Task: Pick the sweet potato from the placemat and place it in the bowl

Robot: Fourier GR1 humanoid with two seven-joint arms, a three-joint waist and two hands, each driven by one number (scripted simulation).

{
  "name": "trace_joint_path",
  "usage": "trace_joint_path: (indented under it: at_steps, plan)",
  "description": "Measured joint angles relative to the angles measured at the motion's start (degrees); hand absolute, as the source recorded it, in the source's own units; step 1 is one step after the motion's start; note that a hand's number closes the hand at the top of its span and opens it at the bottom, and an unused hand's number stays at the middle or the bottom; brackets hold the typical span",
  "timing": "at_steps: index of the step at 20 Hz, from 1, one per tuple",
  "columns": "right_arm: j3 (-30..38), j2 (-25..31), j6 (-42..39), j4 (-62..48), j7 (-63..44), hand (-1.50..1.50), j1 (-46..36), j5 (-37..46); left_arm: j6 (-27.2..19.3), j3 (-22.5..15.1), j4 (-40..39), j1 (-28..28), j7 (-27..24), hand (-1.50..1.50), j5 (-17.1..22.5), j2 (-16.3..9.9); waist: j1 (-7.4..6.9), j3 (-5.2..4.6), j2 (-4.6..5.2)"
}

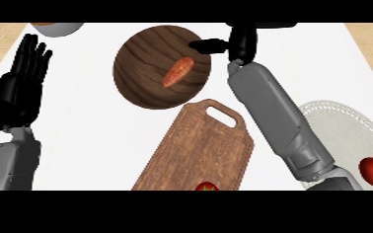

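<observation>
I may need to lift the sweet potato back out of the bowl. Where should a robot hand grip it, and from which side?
Probably across the middle of the sweet potato, from straight above. It lies slanted in the wooden bowl, whose walls block a sideways approach.

Light is even and bright across the white counter (94,128), with no single source showing and no glare. The counter reads almost flat white, so edges of pale things on it are hard to pick out, as with the pale placemat (342,128) at the right. Shadows are faint: none falls clearly under the wooden cutting board (200,148). The dark wooden bowl (149,74) is shaded softly inside, darker toward its near left rim. The black left hand (25,79) shows little surface detail. Outlines are slightly soft and jagged throughout, and round shapes look stretched far to near.
</observation>
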State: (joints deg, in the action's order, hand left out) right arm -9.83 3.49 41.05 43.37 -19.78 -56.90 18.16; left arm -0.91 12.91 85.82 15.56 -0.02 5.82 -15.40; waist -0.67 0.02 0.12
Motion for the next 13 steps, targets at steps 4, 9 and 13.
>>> trace_joint_path:
  at_steps: [4, 9, 13]
  plan:
    - [3.6, 4.3, -2.5, 5.2, 2.2, -1.5, 4.2, -3.1, 1.0, 1.5, -0.7, 0.2, 0.4, 0.0, 1.0, -1.5, 0.7, 0.0, -0.14]
    - [7.8, 10.0, -8.0, 14.4, 7.5, -1.5, 13.7, -8.6, 0.9, 1.8, 0.6, -1.5, 0.4, 0.0, 1.1, -1.3, 1.19, 0.01, -0.28]
    - [10.8, 13.5, -13.3, 20.8, 11.1, -1.5, 21.3, -12.8, 0.4, 1.4, 0.9, -2.2, -0.3, 0.0, 0.6, -0.4, 1.2, 0.0, -0.26]
